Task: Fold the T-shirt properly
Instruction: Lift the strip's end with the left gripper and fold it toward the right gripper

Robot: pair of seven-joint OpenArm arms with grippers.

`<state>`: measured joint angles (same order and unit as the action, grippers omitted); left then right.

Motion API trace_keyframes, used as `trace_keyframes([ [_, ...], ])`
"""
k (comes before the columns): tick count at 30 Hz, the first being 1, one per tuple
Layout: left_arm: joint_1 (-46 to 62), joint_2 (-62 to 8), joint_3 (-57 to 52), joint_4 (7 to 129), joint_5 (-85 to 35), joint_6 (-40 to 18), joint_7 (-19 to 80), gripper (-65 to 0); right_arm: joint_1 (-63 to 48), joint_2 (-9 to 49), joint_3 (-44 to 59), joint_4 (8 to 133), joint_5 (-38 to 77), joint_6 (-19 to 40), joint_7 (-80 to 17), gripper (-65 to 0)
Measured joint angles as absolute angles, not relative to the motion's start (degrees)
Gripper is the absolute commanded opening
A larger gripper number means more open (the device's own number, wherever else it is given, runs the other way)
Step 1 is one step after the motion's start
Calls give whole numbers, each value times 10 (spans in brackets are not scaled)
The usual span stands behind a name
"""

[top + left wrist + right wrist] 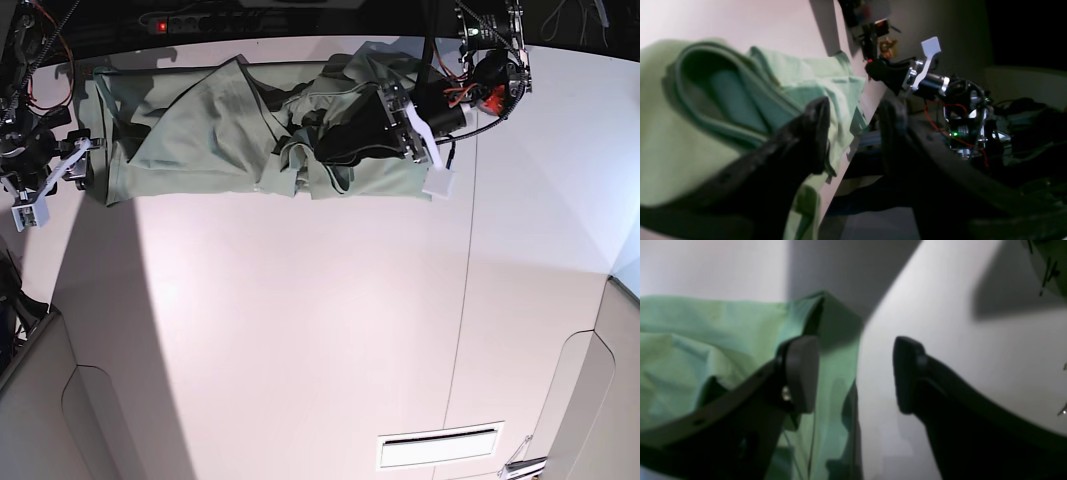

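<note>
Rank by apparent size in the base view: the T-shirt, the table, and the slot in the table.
1. table, largest.
2. T-shirt, stretched along the far edge.
3. slot, smallest, near the front edge.

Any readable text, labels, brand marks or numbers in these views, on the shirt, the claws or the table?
None can be read.
T-shirt: plain green cloth, no print or tag showing.
Left claw and right claw: plain black fingers, no markings.
White table: blank.
Electronics beyond the table edge: too blurred and dark to tell whether any label is there.
</note>
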<state>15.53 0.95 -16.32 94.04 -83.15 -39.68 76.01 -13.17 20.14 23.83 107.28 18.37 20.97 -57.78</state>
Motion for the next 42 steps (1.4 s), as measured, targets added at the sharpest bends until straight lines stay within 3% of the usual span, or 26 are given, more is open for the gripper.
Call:
trace_keyframes([
  [2,154,10,-160,947,-832,-397,763,-388,-132,201,238,1073,184,210,-577,-307],
  [6,157,11,-193,1012,-774,-396,792,-648,-132,202,238,1073,183,210,-577,-307],
  [13,185,-7,-229,1082,-587,-396,726,-650,-132,201,238,1073,183,209,-576,-307],
  [27,203,-8,-111,1082,-362,-394,637,-650,-132,201,238,1073,184,210,-576,-307],
  [35,201,-10,20,1082,-355,-349,616,-650,-132,201,238,1073,184,210,-576,-307],
  [42,137,-10,92,1082,-356,-319,606,-650,-132,201,238,1073,197,210,-576,-307],
])
